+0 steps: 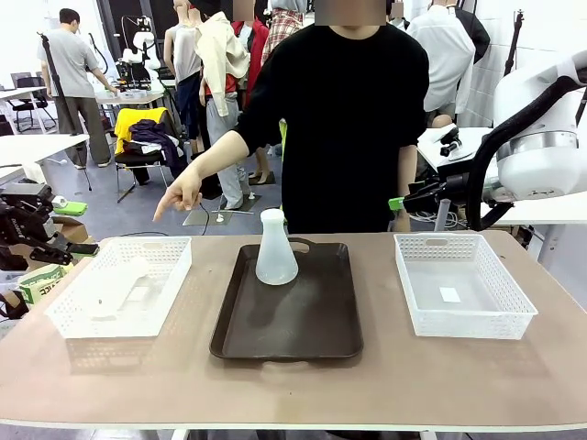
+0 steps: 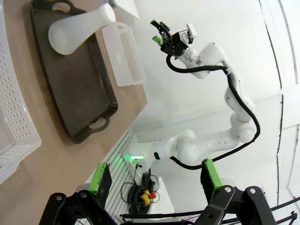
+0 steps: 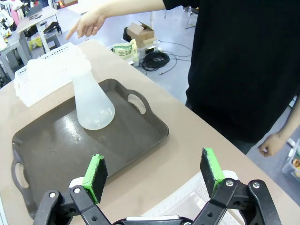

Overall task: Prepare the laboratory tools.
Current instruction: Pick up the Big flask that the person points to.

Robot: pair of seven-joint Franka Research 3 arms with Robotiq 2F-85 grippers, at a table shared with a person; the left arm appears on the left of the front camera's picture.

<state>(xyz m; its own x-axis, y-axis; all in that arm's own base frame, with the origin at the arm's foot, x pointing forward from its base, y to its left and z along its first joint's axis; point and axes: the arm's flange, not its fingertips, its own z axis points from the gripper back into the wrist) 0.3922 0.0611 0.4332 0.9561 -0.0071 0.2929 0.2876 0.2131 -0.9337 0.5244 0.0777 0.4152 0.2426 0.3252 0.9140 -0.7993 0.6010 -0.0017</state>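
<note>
A translucent, frosted white conical flask (image 1: 276,249) with a wide round base and a narrow neck stands upright on the dark brown rectangular tray (image 1: 293,316). It is mid-frame in the front view, close to the tray's far rim and handle. The tray floor below it in the picture is bare. A second frosted flask (image 1: 117,286) lies on its side in the white mesh basket (image 1: 101,328) at the left of the frame. A matching white basket (image 1: 472,327) sits at the right. Gaps of tan tabletop (image 1: 293,385) separate both baskets from the tray, and a broad bare strip runs along the lower edge. A person's hand (image 1: 179,194) points downward above the left basket's far rim. The left gripper (image 2: 155,180) and the right gripper (image 3: 152,172) both have their jaws spread wide, with nothing between them.
</note>
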